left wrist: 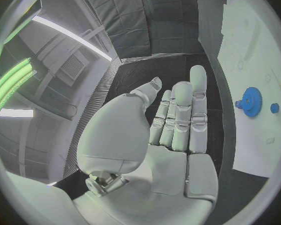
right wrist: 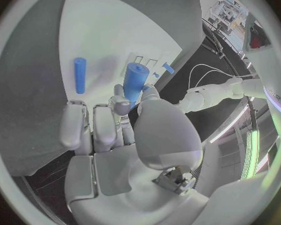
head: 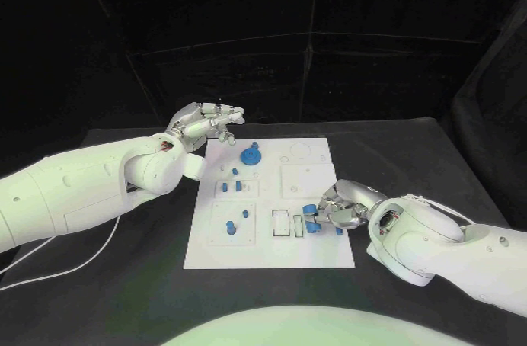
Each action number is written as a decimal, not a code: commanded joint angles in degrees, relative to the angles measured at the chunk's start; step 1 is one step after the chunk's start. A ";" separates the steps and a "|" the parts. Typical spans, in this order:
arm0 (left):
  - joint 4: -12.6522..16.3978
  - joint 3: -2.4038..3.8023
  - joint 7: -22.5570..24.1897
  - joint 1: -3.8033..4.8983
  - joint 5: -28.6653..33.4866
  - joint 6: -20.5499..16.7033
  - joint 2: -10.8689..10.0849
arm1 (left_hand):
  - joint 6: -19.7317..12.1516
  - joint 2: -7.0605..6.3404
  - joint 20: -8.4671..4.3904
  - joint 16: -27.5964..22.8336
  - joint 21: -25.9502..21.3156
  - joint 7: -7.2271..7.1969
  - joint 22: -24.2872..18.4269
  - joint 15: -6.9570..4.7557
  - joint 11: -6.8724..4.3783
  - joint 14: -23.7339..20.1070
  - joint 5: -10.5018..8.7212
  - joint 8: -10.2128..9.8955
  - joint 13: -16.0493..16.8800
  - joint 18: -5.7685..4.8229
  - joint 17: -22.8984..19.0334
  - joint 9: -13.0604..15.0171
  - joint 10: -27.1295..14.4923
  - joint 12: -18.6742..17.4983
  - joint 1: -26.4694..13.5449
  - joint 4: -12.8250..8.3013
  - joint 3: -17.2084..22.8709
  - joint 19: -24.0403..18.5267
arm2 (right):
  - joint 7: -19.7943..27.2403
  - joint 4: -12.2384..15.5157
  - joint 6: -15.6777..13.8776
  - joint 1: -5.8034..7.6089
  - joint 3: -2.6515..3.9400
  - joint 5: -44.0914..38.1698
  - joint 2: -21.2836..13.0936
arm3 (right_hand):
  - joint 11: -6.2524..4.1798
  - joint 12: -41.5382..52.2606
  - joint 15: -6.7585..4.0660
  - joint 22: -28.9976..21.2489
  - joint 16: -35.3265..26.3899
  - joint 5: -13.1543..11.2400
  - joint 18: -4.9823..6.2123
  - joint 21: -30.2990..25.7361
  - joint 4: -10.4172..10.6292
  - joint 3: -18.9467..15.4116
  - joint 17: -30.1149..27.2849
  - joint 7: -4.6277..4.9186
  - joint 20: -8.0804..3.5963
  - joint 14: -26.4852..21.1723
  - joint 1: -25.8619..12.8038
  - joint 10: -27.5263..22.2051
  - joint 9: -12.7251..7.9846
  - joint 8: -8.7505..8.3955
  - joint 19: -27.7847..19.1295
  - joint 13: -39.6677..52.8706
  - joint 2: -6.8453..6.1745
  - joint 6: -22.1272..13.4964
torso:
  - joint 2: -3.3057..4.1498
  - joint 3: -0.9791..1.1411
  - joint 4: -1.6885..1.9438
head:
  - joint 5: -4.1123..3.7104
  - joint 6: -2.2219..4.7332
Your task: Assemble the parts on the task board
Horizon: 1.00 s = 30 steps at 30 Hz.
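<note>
Black curtains close off the space behind a black counter (head: 121, 285), on which a flat white rectangular task board (head: 318, 254) lies lengthwise away from the robot. A white cable (head: 66, 264) trails across the counter on the robot's left.

The left robot hand (head: 209, 123) hovers over the counter just beside the board's far left corner; the left wrist view shows its fingers (left wrist: 197, 105) straight, close together and holding nothing. Near it on the board stands a blue toothed gear wheel (head: 251, 156), with two small blue pegs (head: 231, 186) further down and another blue peg (head: 231, 227) in a recess near the board's near left part.

The right robot hand (head: 338, 209) sits at the board's right edge, near its nearer end. In the right wrist view it pinches a blue cylindrical part (right wrist: 135, 82) between thumb and a finger, held above the board. Another slim blue cylinder (right wrist: 80, 75) lies flat on the board just beside it.
</note>
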 commanded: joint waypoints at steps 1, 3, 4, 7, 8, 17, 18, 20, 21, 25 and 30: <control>0.16 0.05 0.04 0.08 0.16 0.70 -0.03 | -0.43 -0.03 0.27 -0.08 -0.22 0.02 -0.08 0.03 0.07 -0.33 -0.04 0.33 0.08 0.77 -0.11 -0.02 -0.34 0.36 0.39 -0.21 -0.29 -0.04 | 1.03 0.16 -1.87 0.10 0.04 4.53 0.50 | -0.03 -0.01 -0.43 0.04 0.30 0.36 -1.06 0.20 -0.10 -0.38 0.04 -0.10 0.09 1.70 0.23 0.25 -0.02 0.12 0.30 -0.07 0.12 0.47 | -0.03 0.01 -0.02 | 0.27 -0.17; 0.19 0.05 0.04 0.08 0.16 0.69 -0.04 | -0.46 -0.02 0.27 -0.10 -0.23 0.02 -0.09 0.03 0.07 -0.37 -0.04 0.35 0.09 0.77 -0.19 -0.02 -0.39 0.40 0.46 -0.26 -0.28 -0.04 | 0.93 0.00 -1.23 0.10 0.04 4.91 0.87 | -0.02 -0.16 -0.43 -0.04 0.28 0.30 -1.05 0.16 -0.02 -0.54 -0.01 -0.08 0.08 1.70 0.04 0.22 0.02 0.07 0.24 -0.14 0.15 0.46 | -0.05 -0.01 -0.03 | 0.30 -0.22; 0.21 0.05 0.04 0.08 0.16 0.69 -0.05 | -0.46 -0.02 0.27 -0.10 -0.23 0.02 -0.09 0.03 0.07 -0.37 -0.04 0.35 0.09 0.77 -0.19 -0.02 -0.39 0.40 0.46 -0.26 -0.28 -0.04 | 0.86 -0.14 -0.82 0.10 0.04 5.11 1.18 | -0.01 -0.22 -0.42 -0.04 0.27 0.13 -1.04 0.16 0.03 -0.69 -0.05 -0.07 0.07 1.69 -0.14 0.22 0.06 0.04 0.23 -0.14 0.18 0.46 | -0.06 -0.03 -0.02 | 0.32 -0.24; 0.25 0.05 0.03 0.08 0.16 0.68 -0.06 | -0.46 -0.02 0.27 -0.10 -0.23 0.02 -0.09 0.03 0.07 -0.37 -0.04 0.35 0.09 0.77 -0.19 -0.02 -0.39 0.40 0.46 -0.26 -0.28 -0.04 | 0.67 -0.65 0.14 0.11 0.05 5.46 2.23 | -0.01 -0.30 -0.42 -0.04 0.26 -0.20 -1.04 0.17 0.08 -0.93 -0.09 -0.07 0.07 1.68 -0.45 0.24 0.14 -0.01 0.22 -0.10 0.32 0.49 | -0.07 -0.04 0.00 | 0.41 -0.30; 0.27 0.05 0.03 0.08 0.16 0.69 -0.06 | -0.46 -0.02 0.27 -0.10 -0.23 0.02 -0.09 0.03 0.07 -0.37 -0.04 0.35 0.09 0.77 -0.19 -0.02 -0.39 0.40 0.46 -0.26 -0.28 -0.04 | 0.61 -0.85 0.41 0.11 0.05 5.54 2.65 | -0.01 -0.32 -0.42 -0.04 0.26 -0.25 -1.04 0.17 0.08 -0.97 -0.09 -0.08 0.07 1.68 -0.49 0.25 0.15 -0.02 0.21 -0.10 0.34 0.50 | -0.07 -0.02 -0.02 | 0.42 -0.29; 0.37 0.05 0.01 0.09 0.16 0.66 -0.03 | -0.46 -0.02 0.27 -0.10 -0.23 0.02 -0.09 0.03 0.07 -0.37 -0.04 0.35 0.09 0.77 -0.19 -0.02 -0.39 0.40 0.46 -0.26 -0.28 -0.04 | -0.08 -2.47 2.43 0.12 0.05 5.23 5.97 | 0.02 -1.55 -0.40 -0.43 -0.03 -0.96 -0.95 -0.03 0.06 -1.50 -0.64 -0.06 0.07 1.56 -1.01 -0.20 0.32 -0.18 -0.08 -0.97 0.52 0.45 | -0.13 0.03 -0.13 | 0.55 -0.35; 0.38 0.05 0.01 0.09 0.16 0.66 -0.03 | -0.46 -0.02 0.27 -0.10 -0.23 0.02 -0.09 0.03 0.07 -0.37 -0.04 0.35 0.09 0.77 -0.19 -0.02 -0.39 0.40 0.46 -0.26 -0.28 -0.04 | -0.15 -2.64 2.44 0.12 0.06 4.98 6.25 | 0.02 -1.63 -0.40 -0.44 -0.05 -1.01 -0.95 -0.04 0.06 -1.55 -0.68 -0.06 0.08 1.55 -1.04 -0.23 0.34 -0.19 -0.09 -1.03 0.53 0.45 | -0.13 0.03 -0.14 | 0.58 -0.37; 0.37 0.05 0.00 0.09 0.16 0.67 -0.01 | -0.46 -0.02 0.27 -0.10 -0.23 0.02 -0.09 0.03 0.07 -0.37 -0.04 0.35 0.09 0.77 -0.19 -0.02 -0.39 0.40 0.46 -0.26 -0.28 -0.04 | -0.28 -2.94 2.38 0.12 0.06 4.38 6.70 | 0.02 -1.77 -0.39 -0.45 -0.09 -1.12 -0.95 -0.04 0.06 -1.64 -0.73 -0.05 0.08 1.53 -1.11 -0.28 0.36 -0.21 -0.11 -1.12 0.53 0.44 | -0.11 0.06 -0.18 | 0.62 -0.35; 0.36 0.05 0.00 0.09 0.16 0.66 0.00 | -0.46 -0.02 0.27 -0.10 -0.23 0.02 -0.09 0.03 0.07 -0.37 -0.04 0.35 0.09 0.77 -0.19 -0.02 -0.39 0.40 0.46 -0.26 -0.28 -0.04 | -0.36 -3.12 2.34 0.12 0.06 4.15 6.94 | 0.03 -1.85 -0.39 -0.47 -0.10 -1.18 -0.94 -0.05 0.06 -1.69 -0.76 -0.05 0.08 1.52 -1.15 -0.31 0.38 -0.23 -0.12 -1.17 0.53 0.43 | -0.11 0.06 -0.18 | 0.62 -0.35; 0.33 0.05 0.00 0.09 0.16 0.67 0.06 | -0.46 -0.02 0.27 -0.10 -0.23 0.02 -0.09 0.03 0.07 -0.37 -0.04 0.35 0.09 0.77 -0.19 -0.02 -0.39 0.40 0.46 -0.26 -0.28 -0.04 | -0.58 -3.71 2.26 0.12 0.06 3.39 7.70 | 0.03 -2.11 -0.38 -0.47 -0.16 -1.46 -0.94 -0.06 0.05 -1.92 -0.85 -0.05 0.09 1.50 -1.31 -0.38 0.44 -0.27 -0.14 -1.30 0.49 0.43 | -0.16 0.09 -0.20 | 0.67 -0.37; 0.28 0.05 -0.01 0.09 0.16 0.71 0.14 | -0.46 -0.02 0.27 -0.10 -0.23 0.02 -0.09 0.03 0.07 -0.37 -0.04 0.35 0.09 0.77 -0.19 -0.02 -0.39 0.40 0.46 -0.26 -0.28 -0.04 | -0.90 -4.41 2.60 0.12 0.06 2.53 8.53 | 0.07 -2.79 -0.35 -0.66 -0.34 -3.40 -0.89 -0.19 0.05 -2.85 -1.13 -0.03 0.13 1.43 -2.03 -0.51 0.73 -0.42 -0.33 -1.54 0.55 0.42 | -0.15 0.09 -0.14 | 0.73 -0.43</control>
